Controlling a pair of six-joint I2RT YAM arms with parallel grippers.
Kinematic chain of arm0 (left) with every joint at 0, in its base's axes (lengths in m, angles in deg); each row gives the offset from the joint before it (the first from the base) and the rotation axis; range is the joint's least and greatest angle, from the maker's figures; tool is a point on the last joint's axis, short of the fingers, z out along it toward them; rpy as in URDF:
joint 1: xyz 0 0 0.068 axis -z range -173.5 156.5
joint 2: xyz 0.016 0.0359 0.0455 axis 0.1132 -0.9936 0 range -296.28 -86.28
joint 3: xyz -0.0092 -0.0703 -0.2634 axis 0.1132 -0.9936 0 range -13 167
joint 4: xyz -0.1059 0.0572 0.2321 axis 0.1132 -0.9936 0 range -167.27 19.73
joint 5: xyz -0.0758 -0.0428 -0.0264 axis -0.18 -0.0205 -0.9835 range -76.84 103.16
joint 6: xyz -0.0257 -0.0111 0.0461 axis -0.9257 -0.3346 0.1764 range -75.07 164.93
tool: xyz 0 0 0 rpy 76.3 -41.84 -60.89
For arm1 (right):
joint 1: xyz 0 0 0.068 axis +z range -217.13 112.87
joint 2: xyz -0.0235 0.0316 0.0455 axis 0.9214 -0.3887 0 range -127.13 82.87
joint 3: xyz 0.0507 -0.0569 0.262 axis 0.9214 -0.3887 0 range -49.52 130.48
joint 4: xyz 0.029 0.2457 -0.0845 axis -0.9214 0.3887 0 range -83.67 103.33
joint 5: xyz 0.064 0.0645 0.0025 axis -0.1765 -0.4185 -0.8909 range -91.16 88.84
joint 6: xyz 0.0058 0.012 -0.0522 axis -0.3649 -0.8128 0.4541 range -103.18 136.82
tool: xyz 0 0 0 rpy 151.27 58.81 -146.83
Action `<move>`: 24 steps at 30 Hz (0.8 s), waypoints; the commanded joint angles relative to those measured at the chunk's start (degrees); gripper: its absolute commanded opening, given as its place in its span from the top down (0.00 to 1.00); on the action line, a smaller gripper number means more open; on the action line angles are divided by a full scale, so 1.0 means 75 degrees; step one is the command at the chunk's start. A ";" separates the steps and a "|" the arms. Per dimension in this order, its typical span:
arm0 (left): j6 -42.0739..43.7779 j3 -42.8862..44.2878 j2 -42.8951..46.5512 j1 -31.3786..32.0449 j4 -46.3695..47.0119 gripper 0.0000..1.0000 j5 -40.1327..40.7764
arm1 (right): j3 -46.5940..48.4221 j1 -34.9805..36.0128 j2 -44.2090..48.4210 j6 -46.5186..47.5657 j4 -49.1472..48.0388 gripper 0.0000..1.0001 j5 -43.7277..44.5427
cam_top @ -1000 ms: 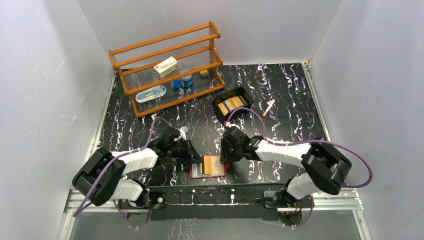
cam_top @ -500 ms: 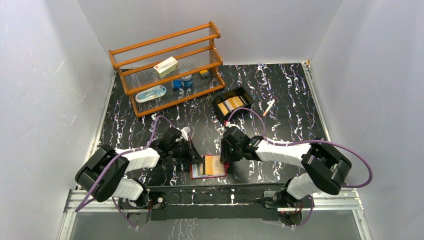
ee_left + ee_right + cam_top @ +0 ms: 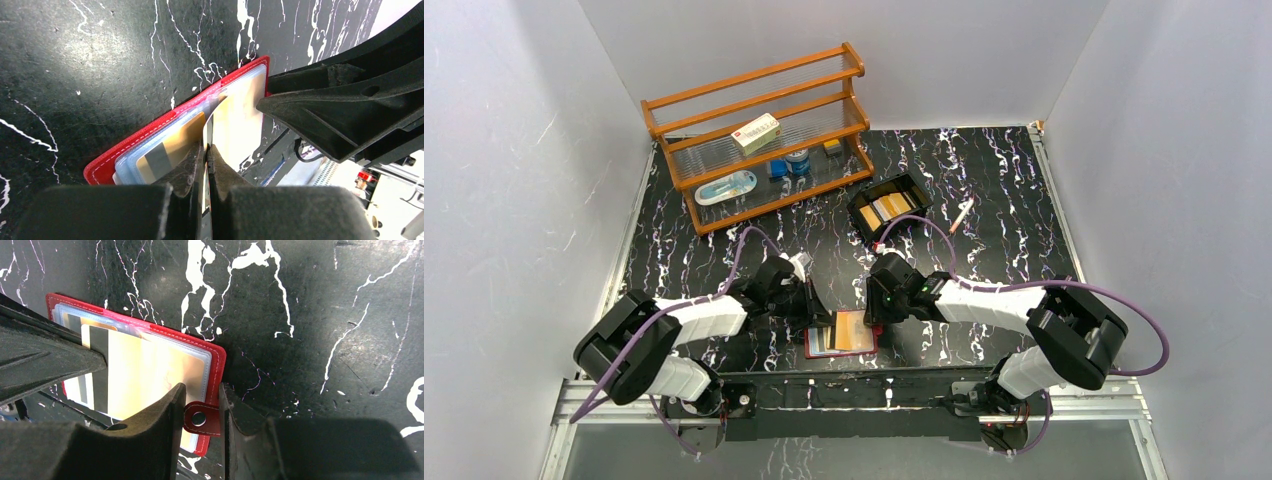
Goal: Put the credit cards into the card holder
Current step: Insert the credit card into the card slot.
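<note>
left gripper [image 3: 205, 146] — clamped on a credit card [image 3: 208, 132] — has edged nearer the card holder [image 3: 132, 143]

Wooden rack [image 3: 809, 118] — black tray [image 3: 860, 222] — pen [image 3: 962, 214]

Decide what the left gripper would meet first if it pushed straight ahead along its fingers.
Probably the clear sleeves of the card holder: the left gripper pinches a credit card edge-on, aimed at them. The right gripper lies just beyond, though depth is unclear.
</note>
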 commanded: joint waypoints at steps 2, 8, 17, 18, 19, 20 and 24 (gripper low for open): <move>-0.0017 -0.0073 0.0142 0.0242 -0.0286 1.00 0.1112 | -0.0206 0.0079 -0.0065 -0.0171 -0.0249 0.63 -0.0030; -0.1162 -0.0445 0.0521 0.0444 0.0314 1.00 0.1395 | -0.0281 0.0077 -0.0043 -0.0342 -0.0317 0.63 -0.0065; -0.1289 0.0006 0.0402 0.0638 -0.0469 0.76 0.1280 | -0.0119 0.0069 0.0385 -0.0555 -0.0111 0.58 0.0040; -0.1186 0.0137 0.0484 0.0638 -0.0752 0.71 0.1321 | -0.0016 0.0071 0.0449 -0.0482 0.0158 0.56 0.0140; -0.1136 0.0215 0.0578 0.0635 -0.0969 0.67 0.1316 | 0.0077 0.0069 0.0535 -0.0435 0.0385 0.54 0.0248; -0.1129 0.0283 0.0709 0.0638 -0.1166 0.64 0.1331 | 0.0117 0.0074 0.0652 -0.0410 0.0523 0.53 0.0289; -0.1148 0.0410 0.0896 0.0637 -0.1483 0.58 0.1192 | 0.0083 0.0073 0.1018 -0.0420 0.0657 0.50 0.0162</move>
